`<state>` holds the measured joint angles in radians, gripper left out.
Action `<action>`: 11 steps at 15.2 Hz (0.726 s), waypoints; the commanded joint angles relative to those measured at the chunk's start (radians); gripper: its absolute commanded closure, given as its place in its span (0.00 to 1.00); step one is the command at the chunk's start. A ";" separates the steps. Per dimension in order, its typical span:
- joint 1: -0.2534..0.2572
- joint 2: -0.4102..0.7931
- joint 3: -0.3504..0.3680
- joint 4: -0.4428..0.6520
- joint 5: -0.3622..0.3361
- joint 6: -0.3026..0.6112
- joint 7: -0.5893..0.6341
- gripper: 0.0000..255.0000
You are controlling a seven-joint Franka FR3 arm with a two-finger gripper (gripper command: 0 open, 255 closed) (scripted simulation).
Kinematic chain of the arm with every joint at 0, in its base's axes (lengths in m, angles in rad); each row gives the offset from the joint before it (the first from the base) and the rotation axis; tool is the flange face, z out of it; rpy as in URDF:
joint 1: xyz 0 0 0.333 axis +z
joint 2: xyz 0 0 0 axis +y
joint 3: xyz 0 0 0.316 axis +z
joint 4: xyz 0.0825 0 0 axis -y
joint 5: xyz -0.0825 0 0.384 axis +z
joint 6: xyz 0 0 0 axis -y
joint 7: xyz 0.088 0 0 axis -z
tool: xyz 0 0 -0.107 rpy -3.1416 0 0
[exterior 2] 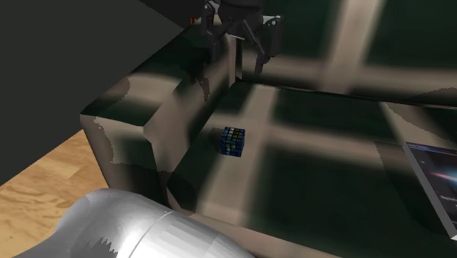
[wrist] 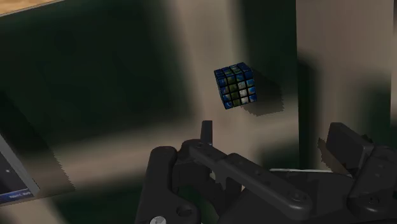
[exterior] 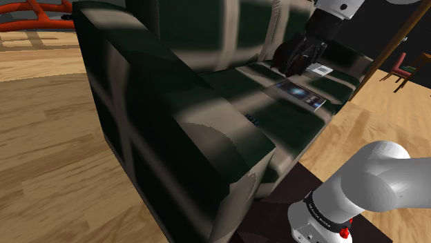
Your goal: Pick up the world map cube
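Observation:
The world map cube (exterior 2: pixel 232 141) is a small cube with blue, green and white tiles. It rests on the dark green and beige plaid sofa seat (exterior 2: pixel 307 168), close to the armrest. My gripper (exterior 2: pixel 234 64) hangs open above the seat near the backrest, well apart from the cube. In the wrist view the cube (wrist: pixel 235 86) lies ahead of my gripper (wrist: pixel 272 130), whose black fingers (wrist: pixel 343 143) stand apart with nothing between them. The shoulder view has my gripper (exterior: pixel 298 63) high above the seat, only in line with its far end.
A flat blue-covered book (exterior 2: pixel 436 179) lies on the seat at the second exterior view's right; the same book (exterior: pixel 301 93) lies near a small white card (exterior: pixel 319 69). The sofa's thick armrest (exterior: pixel 207 145) and backrest (exterior: pixel 207 27) bound the seat. Wooden floor (exterior: pixel 48 145) surrounds it.

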<state>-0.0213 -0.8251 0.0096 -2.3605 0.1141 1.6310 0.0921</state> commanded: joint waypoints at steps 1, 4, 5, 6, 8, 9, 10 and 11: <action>0.000 0.000 0.000 0.000 0.000 0.000 0.000 0.00; 0.004 0.028 0.025 -0.076 -0.003 0.088 0.003 0.00; 0.006 0.040 0.033 -0.099 -0.005 0.119 0.004 0.00; 0.007 0.054 0.041 -0.121 -0.006 0.149 0.006 0.00; 0.010 0.085 0.057 -0.163 -0.008 0.212 0.009 0.00; 0.011 0.103 0.065 -0.182 -0.010 0.244 0.011 0.00; 0.012 0.122 0.073 -0.200 -0.012 0.276 0.013 0.00; 0.013 0.144 0.081 -0.217 -0.014 0.309 0.016 0.00</action>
<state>-0.0121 -0.6973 0.0781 -2.5566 0.0999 1.9064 0.1003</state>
